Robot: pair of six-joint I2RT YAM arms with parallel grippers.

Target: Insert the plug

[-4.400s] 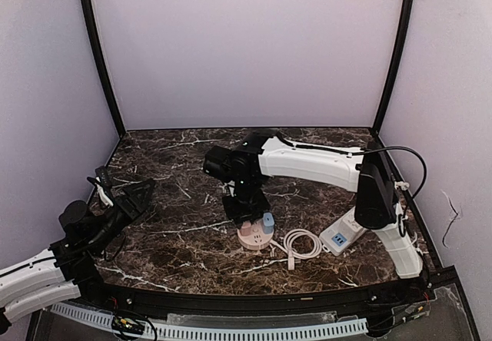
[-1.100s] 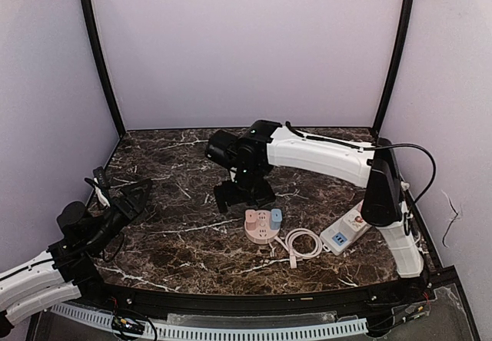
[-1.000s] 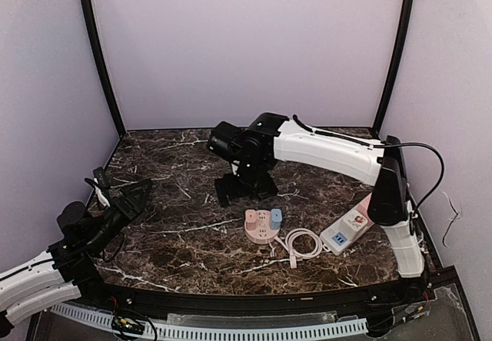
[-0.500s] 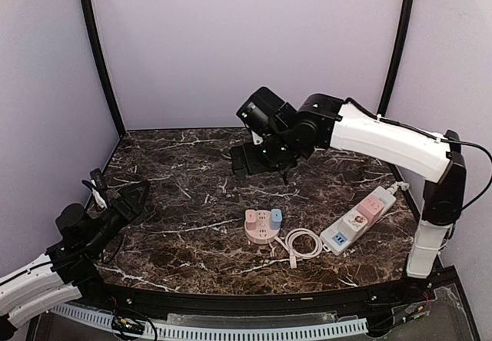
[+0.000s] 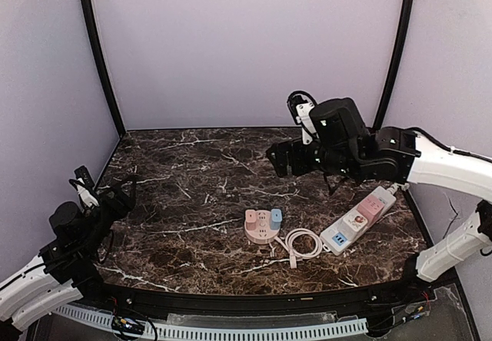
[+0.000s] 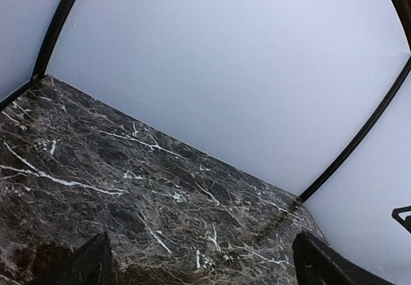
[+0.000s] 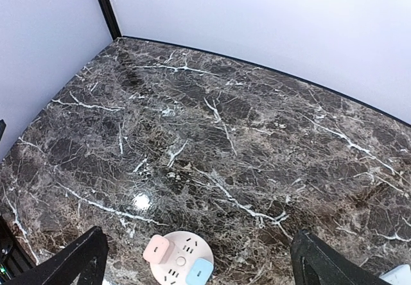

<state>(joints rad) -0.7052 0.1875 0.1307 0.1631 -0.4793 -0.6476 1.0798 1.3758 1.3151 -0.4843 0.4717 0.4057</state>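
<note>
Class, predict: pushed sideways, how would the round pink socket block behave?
The round pink socket block sits low and flat, so it would probably slide, not tip. The white cable coiled beside it looks floppy, so it probably resists little.

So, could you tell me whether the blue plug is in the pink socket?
In, it seems: the blue plug stands upright on the pink socket, beside a pink plug; how deeply it seats, cannot tell.
</note>
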